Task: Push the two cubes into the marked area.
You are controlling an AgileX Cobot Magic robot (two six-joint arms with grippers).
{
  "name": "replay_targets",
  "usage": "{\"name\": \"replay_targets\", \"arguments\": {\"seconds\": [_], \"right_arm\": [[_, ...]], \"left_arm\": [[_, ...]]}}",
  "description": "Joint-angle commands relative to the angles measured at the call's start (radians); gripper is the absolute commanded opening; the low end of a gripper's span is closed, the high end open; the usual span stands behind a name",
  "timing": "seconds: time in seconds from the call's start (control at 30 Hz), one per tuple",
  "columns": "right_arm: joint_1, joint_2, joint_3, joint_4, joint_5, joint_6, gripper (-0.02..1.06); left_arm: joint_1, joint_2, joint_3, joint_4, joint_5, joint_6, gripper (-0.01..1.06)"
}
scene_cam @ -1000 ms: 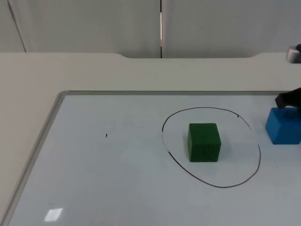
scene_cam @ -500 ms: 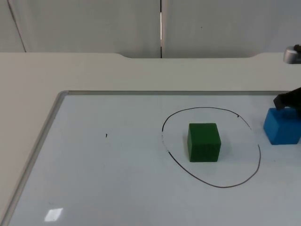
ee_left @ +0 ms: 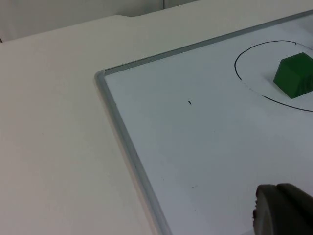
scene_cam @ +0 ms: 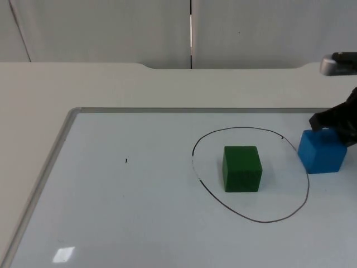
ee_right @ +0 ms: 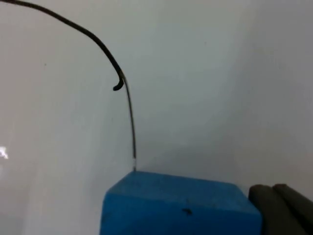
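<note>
A green cube (scene_cam: pixel 242 168) (ee_left: pixel 295 76) sits inside the black drawn ring (scene_cam: pixel 240 128) (ee_left: pixel 243 82) on the whiteboard. Just outside the ring's right side stands a blue cube (scene_cam: pixel 322 152) (ee_right: pixel 176 205), its left corner at the line (ee_right: pixel 129 122). My right gripper (scene_cam: pixel 327 121) (ee_right: pixel 281 208) is shut and presses against the blue cube's far right side. The left gripper (ee_left: pixel 283 213) waits over the board's left part, well away from both cubes.
The whiteboard's grey metal frame (scene_cam: pixel 56 156) (ee_left: pixel 122 137) runs along its left and far edges, with beige table beyond it. A tiny black mark (scene_cam: pixel 126 161) lies on the board left of the ring.
My right gripper has moved left and pushed the blue cube left, up to the ring's right edge. The green cube has not moved.
</note>
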Motion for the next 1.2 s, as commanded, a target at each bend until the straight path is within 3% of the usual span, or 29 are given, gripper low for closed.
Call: {"name": "replay_targets", "arguments": {"seconds": [0.0,0.47,1.17], "right_arm": [[0.007,-0.005,-0.007,0.029,-0.004,-0.004,0.00],[0.075,-0.005,-0.007,0.046,-0.006,0.016,0.00],[0.077,-0.005,-0.007,0.096,0.025,0.019,0.00]], "left_arm": [[0.001,-0.005,0.003,-0.012,-0.002,0.001,0.00],[0.001,-0.005,0.003,-0.002,-0.002,0.001,0.00],[0.001,-0.005,0.003,-0.002,-0.002,0.001,0.00]]}}
